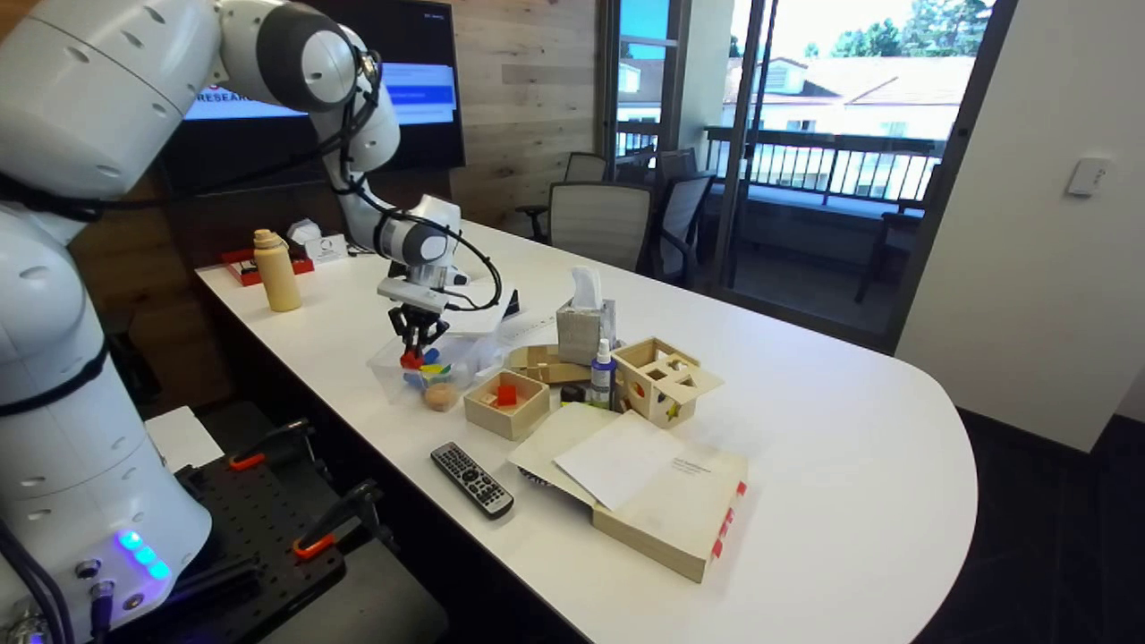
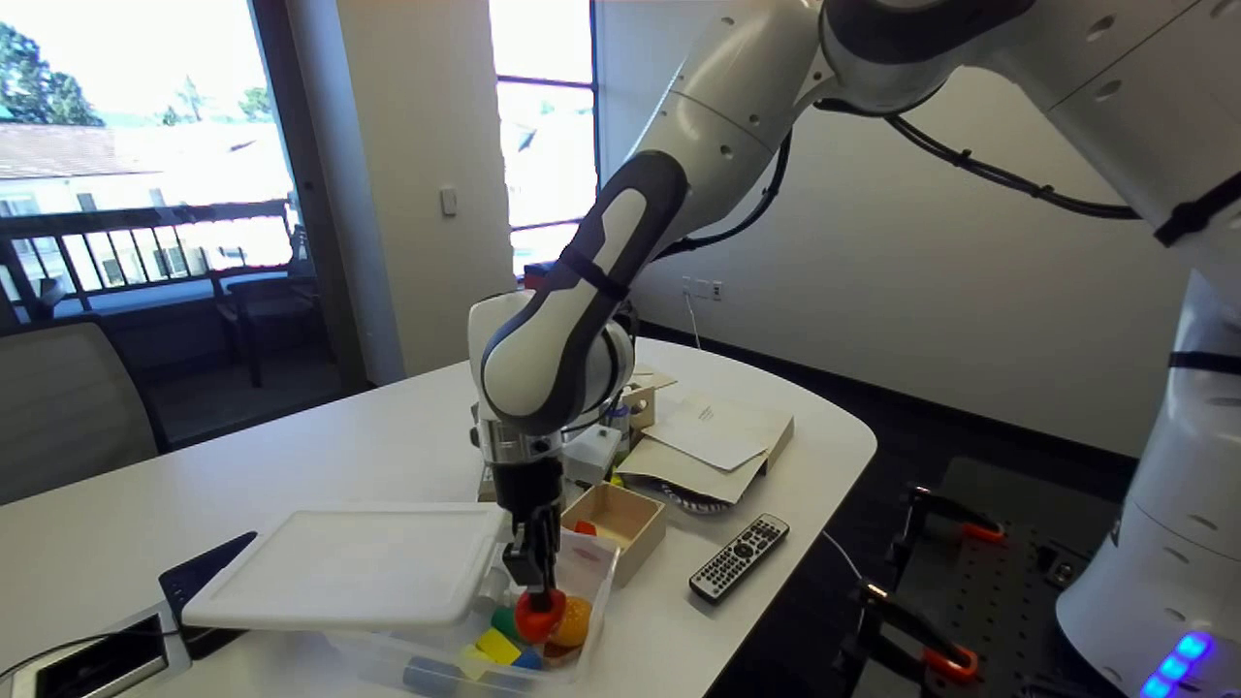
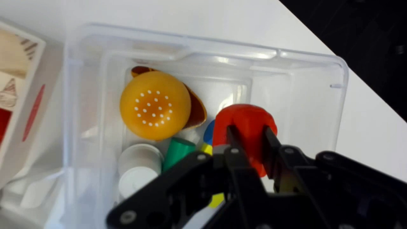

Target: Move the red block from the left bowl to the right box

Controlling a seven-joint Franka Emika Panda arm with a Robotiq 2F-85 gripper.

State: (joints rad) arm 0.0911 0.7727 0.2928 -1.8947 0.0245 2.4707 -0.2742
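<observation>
over the clear tub (image 3: 229, 45), my pincer (image 3: 250, 130) pinches the red block (image 3: 244, 114) from two sides, presumably so its rounded body can't roll free. at nine o'clock in the wrist view the wooden box (image 3: 23, 92) sits open-topped, likely to receive it.

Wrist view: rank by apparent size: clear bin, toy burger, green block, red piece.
1. Clear bin
2. Toy burger and red piece: too close to rank, the latter partly behind the gripper
3. Green block

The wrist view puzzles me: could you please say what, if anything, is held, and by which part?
The pincer appears to hold a rounded red piece by its upper part.
</observation>
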